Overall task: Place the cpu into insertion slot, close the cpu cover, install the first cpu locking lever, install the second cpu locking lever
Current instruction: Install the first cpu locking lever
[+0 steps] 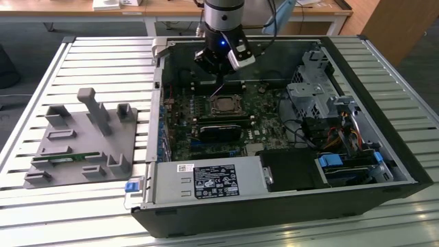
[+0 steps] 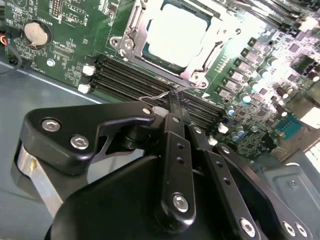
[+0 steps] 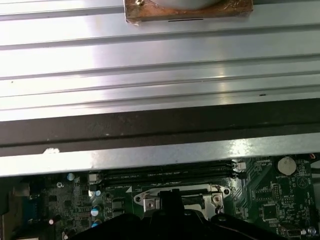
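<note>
Slatted metal table (image 1: 96, 55) is holding the PC case (image 1: 274, 216). You're pinching the gripper (image 2: 173, 101) shut on a thin locking lever (image 2: 156, 95) by the insertion slot (image 2: 119, 44). The cpu (image 2: 175, 32) is sitting inside, cpu cover (image 2: 136, 22) down. Be pushing slow & low so it's not slipping.

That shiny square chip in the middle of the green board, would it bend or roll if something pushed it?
Probably neither. The cpu looks like a flat, metal-faced square, so it should stay stiff and cannot roll. The cpu cover frames its edges, so a push likely would not slide it. Its smooth shiny face might be slippery.
</note>
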`<state>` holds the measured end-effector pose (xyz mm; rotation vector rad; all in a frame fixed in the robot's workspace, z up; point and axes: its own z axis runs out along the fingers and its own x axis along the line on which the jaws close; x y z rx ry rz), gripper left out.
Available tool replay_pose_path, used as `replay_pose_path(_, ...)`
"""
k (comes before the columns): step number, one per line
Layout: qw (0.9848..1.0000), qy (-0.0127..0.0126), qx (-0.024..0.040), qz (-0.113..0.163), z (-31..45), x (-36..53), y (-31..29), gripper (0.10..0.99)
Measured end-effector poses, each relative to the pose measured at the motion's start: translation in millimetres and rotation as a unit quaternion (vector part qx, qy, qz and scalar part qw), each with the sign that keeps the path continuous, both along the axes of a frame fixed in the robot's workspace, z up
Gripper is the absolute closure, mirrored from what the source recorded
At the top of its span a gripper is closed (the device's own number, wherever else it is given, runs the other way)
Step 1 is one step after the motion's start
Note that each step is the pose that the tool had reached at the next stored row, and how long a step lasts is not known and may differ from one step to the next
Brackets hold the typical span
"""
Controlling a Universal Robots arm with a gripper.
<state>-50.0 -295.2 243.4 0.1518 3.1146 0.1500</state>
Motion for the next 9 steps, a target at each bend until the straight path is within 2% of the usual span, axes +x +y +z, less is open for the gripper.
replay_pose_path(4, 1.0, 0.0, 0.0, 0.006, -3.3, 1.3, 2.7, 0.98)
replay_pose_path(9, 1.0, 0.0001, 0.0, 0.007, -7.2, 11.3, 4.5, 0.98)
